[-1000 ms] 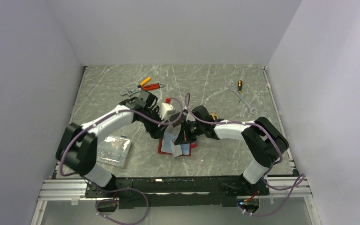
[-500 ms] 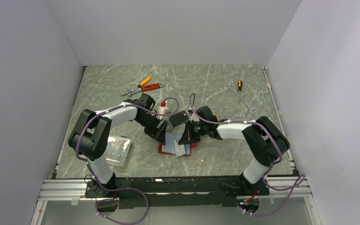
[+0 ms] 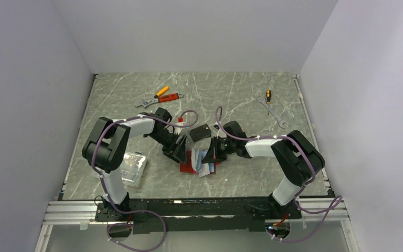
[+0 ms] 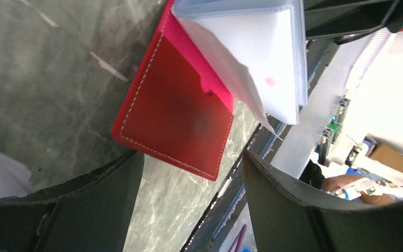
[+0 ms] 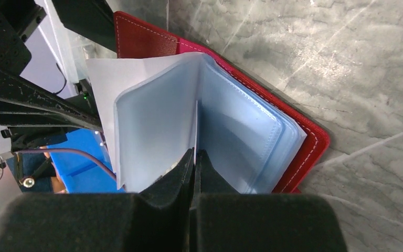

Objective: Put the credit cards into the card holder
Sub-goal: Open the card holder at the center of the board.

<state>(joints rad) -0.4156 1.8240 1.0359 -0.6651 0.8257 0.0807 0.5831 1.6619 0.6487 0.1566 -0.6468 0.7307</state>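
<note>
The red card holder (image 3: 188,167) lies open on the table between both grippers, its bluish sleeves (image 3: 198,156) fanned up. My right gripper (image 3: 211,153) is shut on one thin clear sleeve (image 5: 195,123), with the red cover (image 5: 304,152) under it. My left gripper (image 3: 179,150) is open at the holder's left edge. In the left wrist view the red cover's corner (image 4: 176,118) lies just past the fingertips (image 4: 128,168), with the gripper (image 4: 191,176) holding nothing. A pale flat piece (image 3: 206,169) sticks out at the holder's near edge; I cannot tell whether it is a credit card.
A black flat rectangle (image 3: 200,131) lies just behind the holder. A clear plastic box (image 3: 129,168) sits at the near left. Orange-handled pliers and a wrench (image 3: 160,97) lie at the far left, another wrench (image 3: 275,115) and a screwdriver (image 3: 267,96) at the far right.
My left arm has folded down and its gripper has dropped low to the holder's left edge. My right gripper and the holder have shifted slightly right, and the sleeve stays pinched.
</note>
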